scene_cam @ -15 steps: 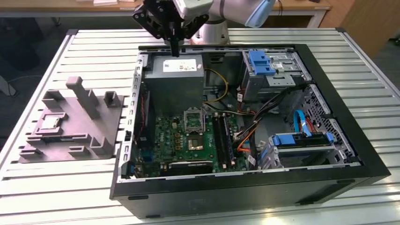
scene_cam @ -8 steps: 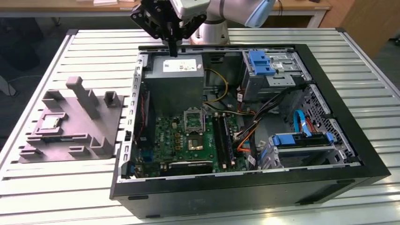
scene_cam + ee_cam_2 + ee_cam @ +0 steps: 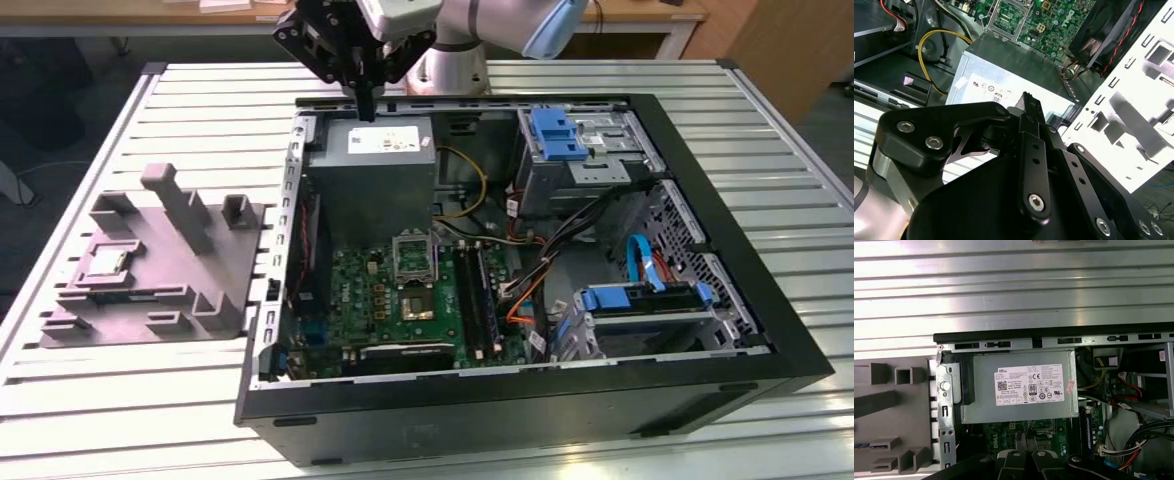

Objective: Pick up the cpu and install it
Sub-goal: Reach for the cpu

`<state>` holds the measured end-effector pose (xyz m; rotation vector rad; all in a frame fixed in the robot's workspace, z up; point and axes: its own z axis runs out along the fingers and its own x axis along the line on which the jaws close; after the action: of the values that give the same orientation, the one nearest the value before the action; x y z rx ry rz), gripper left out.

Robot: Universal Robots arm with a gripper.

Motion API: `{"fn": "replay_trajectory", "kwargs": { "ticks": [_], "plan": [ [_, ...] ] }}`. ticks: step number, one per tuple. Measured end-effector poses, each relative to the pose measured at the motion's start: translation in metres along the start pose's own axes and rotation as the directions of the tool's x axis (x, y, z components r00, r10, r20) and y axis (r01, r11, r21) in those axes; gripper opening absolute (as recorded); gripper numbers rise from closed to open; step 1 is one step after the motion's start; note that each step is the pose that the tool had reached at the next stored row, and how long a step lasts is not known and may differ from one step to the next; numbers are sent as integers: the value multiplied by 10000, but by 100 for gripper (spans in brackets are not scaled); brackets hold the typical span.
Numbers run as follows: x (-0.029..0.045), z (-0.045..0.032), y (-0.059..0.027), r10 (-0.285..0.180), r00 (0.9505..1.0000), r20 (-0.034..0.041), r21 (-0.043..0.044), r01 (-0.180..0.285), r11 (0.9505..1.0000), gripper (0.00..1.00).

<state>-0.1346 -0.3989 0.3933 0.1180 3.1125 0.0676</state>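
Note:
The cpu (image 3: 107,263) is a small pale square chip lying flat in a recess of the grey tray (image 3: 147,320), at the exterior view's left, outside the computer case. My gripper (image 3: 364,108) hangs over the back wall of the open case, just above the grey power-supply box (image 3: 371,165), far from the cpu. Its black fingers (image 3: 1030,107) are pressed together with nothing between them; in the first wrist view the gripper (image 3: 1025,441) points at the box (image 3: 1019,387) and the board beyond. The metal-framed socket (image 3: 414,257) on the green motherboard (image 3: 380,305) stands uncovered.
The black case (image 3: 534,400) lies open on a slatted metal table (image 3: 120,420). Inside are blue drive brackets (image 3: 557,133), a drive cage (image 3: 641,300), and loose yellow, orange and black cables (image 3: 534,270). The tray has upright grey posts (image 3: 180,205).

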Motion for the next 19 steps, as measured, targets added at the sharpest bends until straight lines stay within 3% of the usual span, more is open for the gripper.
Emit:
{"fn": "replay_trajectory", "kwargs": {
  "ticks": [9, 11, 19],
  "plan": [
    [1, 0, 0, 0, 10000, 0, 0, 0, 10000, 11],
    [39, 2, -3, 1, 10000, 0, 0, -1, 10000, 11],
    [56, 1, -4, 0, 10000, 0, 0, 0, 10000, 11]
  ]
}}
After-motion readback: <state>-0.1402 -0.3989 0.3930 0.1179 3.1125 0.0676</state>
